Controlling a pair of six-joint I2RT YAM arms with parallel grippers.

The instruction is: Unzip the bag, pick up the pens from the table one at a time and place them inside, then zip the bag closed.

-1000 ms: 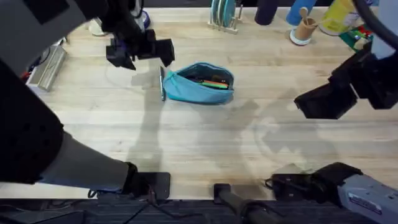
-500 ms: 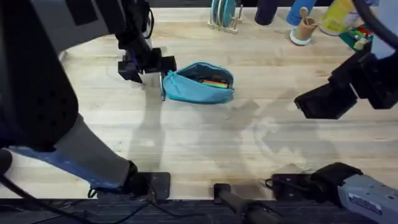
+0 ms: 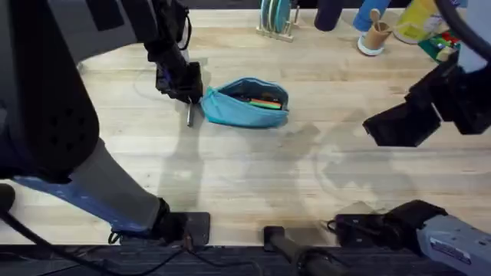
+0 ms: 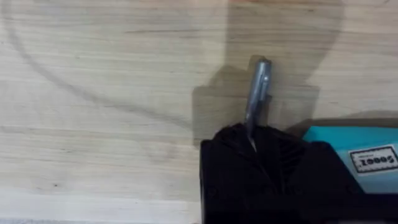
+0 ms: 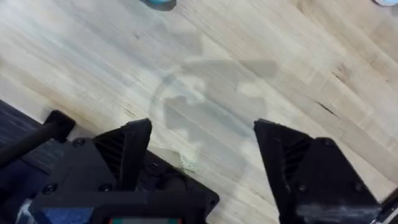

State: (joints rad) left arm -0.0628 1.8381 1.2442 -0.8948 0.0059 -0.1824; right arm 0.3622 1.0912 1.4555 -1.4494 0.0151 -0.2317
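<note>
The light blue bag (image 3: 244, 109) lies unzipped on the table (image 3: 253, 176), with an orange and a green pen (image 3: 263, 101) showing in its opening. Just left of the bag, my left gripper (image 3: 186, 92) is shut on the dark grey pen (image 3: 189, 116), whose free end pokes out toward the front. In the left wrist view the black fingers (image 4: 236, 168) pinch that grey pen (image 4: 257, 87) just above the wood, with the bag's blue corner (image 4: 357, 152) beside them. My right gripper (image 3: 395, 126) hovers open at the right, and in its own view its spread fingers (image 5: 130, 146) stand over bare planks.
Along the back edge stand a rack of plates (image 3: 275, 17), a dark bottle (image 3: 328, 11), a wooden cup of utensils (image 3: 374, 34) and a yellow container (image 3: 418, 19). An open tray (image 3: 57, 83) lies at the far left.
My left gripper came down and toward the bag's left end and shut on the grey pen, which has shifted slightly left. The right arm has stayed still.
</note>
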